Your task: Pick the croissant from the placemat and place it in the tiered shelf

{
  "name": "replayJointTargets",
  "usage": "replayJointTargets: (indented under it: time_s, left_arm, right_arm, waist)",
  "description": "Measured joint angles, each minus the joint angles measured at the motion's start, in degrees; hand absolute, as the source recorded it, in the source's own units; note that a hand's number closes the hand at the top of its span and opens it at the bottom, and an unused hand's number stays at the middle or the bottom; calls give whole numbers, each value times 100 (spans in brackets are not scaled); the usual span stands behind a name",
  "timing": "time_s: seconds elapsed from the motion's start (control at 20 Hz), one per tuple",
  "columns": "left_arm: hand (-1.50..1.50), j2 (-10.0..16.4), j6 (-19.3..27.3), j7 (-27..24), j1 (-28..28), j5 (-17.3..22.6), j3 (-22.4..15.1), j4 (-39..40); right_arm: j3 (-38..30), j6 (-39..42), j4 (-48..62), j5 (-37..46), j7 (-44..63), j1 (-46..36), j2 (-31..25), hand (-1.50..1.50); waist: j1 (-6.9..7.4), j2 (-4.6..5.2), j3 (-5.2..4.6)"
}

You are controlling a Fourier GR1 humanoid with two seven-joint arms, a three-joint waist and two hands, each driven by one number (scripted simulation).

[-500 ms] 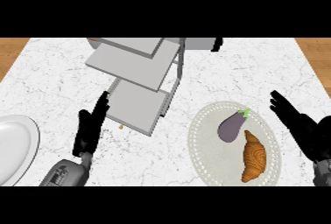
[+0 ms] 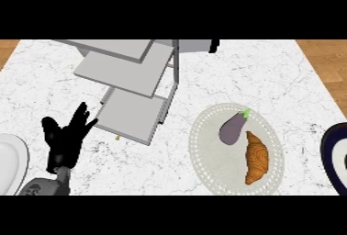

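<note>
White marble tabletop (image 2: 271, 69) here. The croissant (image 2: 256, 158) is lying on the right half of a round pale placemat (image 2: 217, 167), lower right of the frame. A purple eggplant (image 2: 234, 129) sits just beside it, up and to the left. The grey tiered shelf (image 2: 129, 114) fills the upper left to middle, well apart from the croissant. The left hand (image 2: 64, 140) is down at the lower left, fingers spread wide and straight, holding nothing. A white plate (image 2: 10, 160) peeks in at the left edge, and a dark plate (image 2: 337, 147) at the right edge.
</note>
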Motion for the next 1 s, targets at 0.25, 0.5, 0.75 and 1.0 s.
replayJointTargets:
  time_s: [0.25,0.5,0.75,1.0]
  left_arm:
    - [0,187,-399,119,218,338,210,-100]
    - [0,229,-584,321,275,424,253,16]
    - [0,166,-766,98,228,390,283,172]
    - [0,177,-860,226,86,361,280,184]
  right_arm:
    - [-368,-487,-1001,76,-318,1415,457,-150]
    - [-422,-56,-2276,-6,-414,2634,530,-150]
    - [-286,306,-3692,158,516,3295,370,-150]
    - [117,434,-4652,777,2205,3170,67,-150]
  waist:
    - [93,31,18]
    - [218,85,5]
    - [321,106,9]
    - [468,145,3]
